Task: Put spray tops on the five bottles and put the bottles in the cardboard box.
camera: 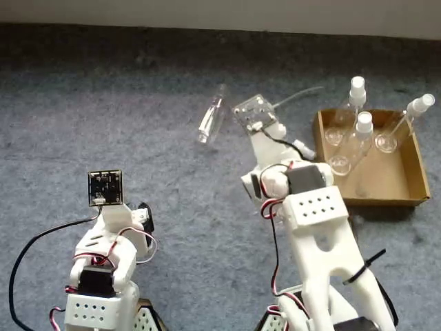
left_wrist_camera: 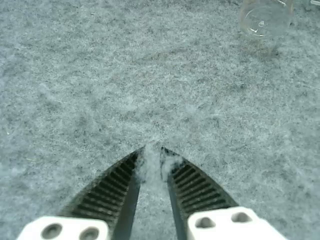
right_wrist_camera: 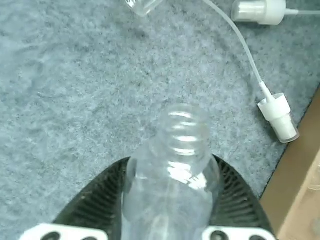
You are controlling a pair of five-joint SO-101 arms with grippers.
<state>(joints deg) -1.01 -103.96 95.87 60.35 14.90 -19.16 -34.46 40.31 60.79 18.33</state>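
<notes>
the right gripper (right_wrist_camera: pixel 171 161) has its fingers (right_wrist_camera: pixel 235 192) pinching a clear bottle (right_wrist_camera: pixel 175 175) around the body. the bottle's threaded neck is bare and points away from the wrist, above the grey worktop (camera: pixel 103 103). in the high view this arm stretches toward the middle of the worktop, just beside the left wall of the cardboard box (camera: pixel 386 181).

the left gripper (left_wrist_camera: pixel 152 150) sits low over bare worktop at the near left. its fingers (left_wrist_camera: pixel 107 192) are drawn nearly together at the tips, with only a thin gap and nothing between them.

a second open bottle (camera: pixel 211 118) lies on its side on the worktop, ahead of both arms and apart from the box.

two loose spray tops lie ahead of the right gripper. one spray top (right_wrist_camera: pixel 277 115) rests just beside the box's edge, with its thin dip tube (right_wrist_camera: pixel 240 45) curving away across the worktop. the other spray top (right_wrist_camera: pixel 257 10) lies farther off, near the mouth of the lying bottle.

three bottles stand inside the box, each with a white spray top fitted. the first fitted bottle (camera: pixel 348 110) stands at the far left corner, the second fitted bottle (camera: pixel 353 145) nearer along the left wall, and the third fitted bottle (camera: pixel 402 124) toward the far right. the near half of the box floor is bare cardboard.
</notes>
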